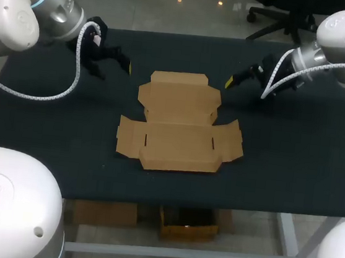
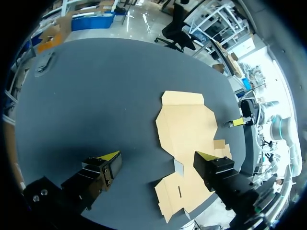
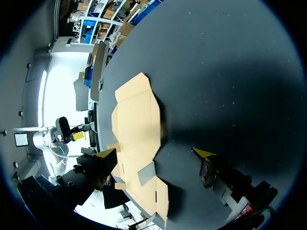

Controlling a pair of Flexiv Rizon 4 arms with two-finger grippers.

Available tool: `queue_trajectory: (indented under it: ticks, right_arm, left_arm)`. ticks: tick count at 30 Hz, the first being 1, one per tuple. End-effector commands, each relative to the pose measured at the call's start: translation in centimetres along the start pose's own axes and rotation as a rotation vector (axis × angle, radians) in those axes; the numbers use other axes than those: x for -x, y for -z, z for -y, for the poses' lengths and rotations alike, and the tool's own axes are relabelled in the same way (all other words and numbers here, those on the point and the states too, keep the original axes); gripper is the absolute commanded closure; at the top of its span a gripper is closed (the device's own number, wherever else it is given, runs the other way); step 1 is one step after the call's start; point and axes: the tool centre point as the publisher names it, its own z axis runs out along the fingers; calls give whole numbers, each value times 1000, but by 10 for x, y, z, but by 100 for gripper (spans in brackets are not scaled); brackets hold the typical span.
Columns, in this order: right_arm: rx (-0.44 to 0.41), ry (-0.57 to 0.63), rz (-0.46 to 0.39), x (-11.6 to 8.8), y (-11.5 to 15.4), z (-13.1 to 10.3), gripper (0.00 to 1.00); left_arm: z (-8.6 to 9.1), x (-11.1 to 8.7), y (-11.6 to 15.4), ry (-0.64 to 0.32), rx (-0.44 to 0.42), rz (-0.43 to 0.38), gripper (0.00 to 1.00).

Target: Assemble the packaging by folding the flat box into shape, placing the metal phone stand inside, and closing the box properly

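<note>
Just one flat box is laid out ahead of the left gripper and right gripper, both jaws spread wide.

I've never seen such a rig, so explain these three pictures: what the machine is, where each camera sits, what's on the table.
It is a robot with two arms at a black table. One picture looks down from above and behind it; the two round ones come from cameras on the wrists, looking along the fingers. A flat, unfolded cardboard box lies mid-table. The left gripper and right gripper hover either side of its far end, both open, holding nothing.
</note>
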Motion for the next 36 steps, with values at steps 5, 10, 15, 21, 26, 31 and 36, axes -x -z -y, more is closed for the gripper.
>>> queue_trajectory:
  ticks: [5, 10, 15, 21, 26, 31, 36]
  right_arm:
    - [-10, 1, -7, 2, 1, -3, 0]
    - [-19, 35, -12, 2, -9, -13, 0]
    - [-28, 71, -28, 3, -25, -24, 0]
    - [-31, 71, -40, 0, -32, -30, 29]
    - [-32, 64, -45, -1, -34, -31, 52]
    - [-38, 54, -47, -1, -39, -33, 55]
    - [-48, 31, -46, 1, -45, -33, 57]
  left_arm:
    - [9, 1, 1, -1, 26, 1, 0]
    - [9, 1, 1, -1, 26, 1, 0]
    - [11, 2, -2, 1, 29, -11, 0]
    - [12, 2, -3, 5, 29, -18, 0]
    - [14, 3, -6, 8, 28, -19, 0]
    - [15, 4, -8, 9, 31, -28, 0]
    - [15, 4, -8, 6, 30, -30, 0]
